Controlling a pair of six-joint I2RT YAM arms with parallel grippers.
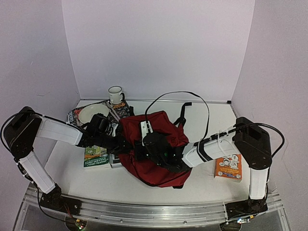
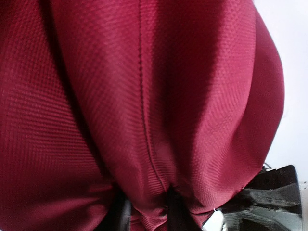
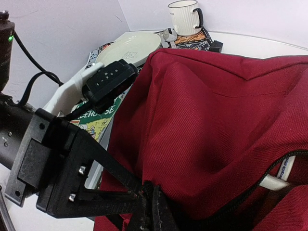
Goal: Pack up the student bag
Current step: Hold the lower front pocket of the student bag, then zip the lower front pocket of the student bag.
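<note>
white link shells (image 1: 57, 131), black joints (image 1: 252, 142), looping black cables (image 3: 30, 55), green led (image 3: 9, 37); black left fingers (image 3: 115, 168), silver screws (image 3: 82, 169) on mount.

Light: we see soft, even brightness across the pale walls (image 1: 159, 48).
Shadows: faint under the student bag (image 1: 144, 174); deep in its folds.
Focus: our left wrist view is mostly sharp.

The dark red soft fabric backpack (image 1: 134, 168) lies mid-table before me, with my left gripper (image 2: 147, 216) at its left side and my right gripper (image 3: 149, 204) on its middle. Left of it lies a green paperback book (image 1: 95, 156). Behind that sits a white shallow bowl (image 1: 90, 113), and farther back a white ceramic mug (image 1: 115, 95). An orange paperback book (image 1: 228, 167) lies to the right, apart from the backpack.
</note>
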